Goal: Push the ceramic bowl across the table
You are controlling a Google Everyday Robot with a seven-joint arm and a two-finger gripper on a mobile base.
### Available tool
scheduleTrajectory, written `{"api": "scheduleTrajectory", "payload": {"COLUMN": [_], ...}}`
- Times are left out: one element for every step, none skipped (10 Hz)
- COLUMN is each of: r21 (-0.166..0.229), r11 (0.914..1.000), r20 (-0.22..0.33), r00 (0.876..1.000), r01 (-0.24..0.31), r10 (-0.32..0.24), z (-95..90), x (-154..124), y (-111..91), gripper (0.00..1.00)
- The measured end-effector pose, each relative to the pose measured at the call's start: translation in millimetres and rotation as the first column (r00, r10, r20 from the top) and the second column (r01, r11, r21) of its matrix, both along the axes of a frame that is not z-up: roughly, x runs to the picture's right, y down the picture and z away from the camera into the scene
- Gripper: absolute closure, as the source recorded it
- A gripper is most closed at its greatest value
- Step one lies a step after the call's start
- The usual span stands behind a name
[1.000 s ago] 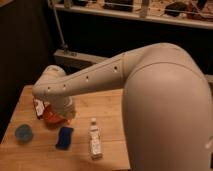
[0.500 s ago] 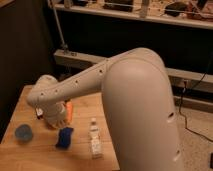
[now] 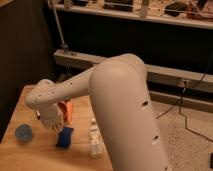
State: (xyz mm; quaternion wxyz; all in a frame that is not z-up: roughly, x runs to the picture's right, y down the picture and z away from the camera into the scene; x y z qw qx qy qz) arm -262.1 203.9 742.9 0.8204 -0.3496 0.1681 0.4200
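The table has a light wooden plank top and fills the lower left. My white arm reaches from the right across it, and its wrist and gripper hang low over the table's middle. The ceramic bowl is mostly hidden under the wrist. A thin white and dark sliver shows at the wrist's left side. An orange patch shows at its right side; I cannot tell whether that is the bowl's rim or a carrot.
A small blue round dish sits at the table's left. A flat blue sponge lies just in front of the wrist. A small clear bottle stands to its right. Dark shelving and a metal rail run behind the table.
The arm has moved lower and a little sideways, and its wrist now covers the spot where the orange-red bowl showed a second ago. The dish, sponge and bottle stay put.
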Motion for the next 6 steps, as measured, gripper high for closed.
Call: {"api": "scheduleTrajectory", "payload": {"r21": [-0.009,-0.011,-0.01,-0.004,0.003,0.015], "r11": [0.9997,0.9994,0.9991,0.9987,0.9986,0.9986], "r20": [0.011,0.01,0.01,0.008,0.003,-0.003], "r00": [1.0,0.999,0.999,0.999,0.999,0.999], "r01": [0.024,0.034,0.042,0.051,0.053,0.05], "r10": [-0.024,-0.034,-0.042,-0.051,-0.053,-0.05], "z": [5.2,9.4,14.5,21.5,27.8,34.7], "x": [-8,-11,-15,-19,-23,-26], "y": [4,4,3,1,-2,-8], "gripper": [1.0,1.0,1.0,1.0,1.0,1.0]}}
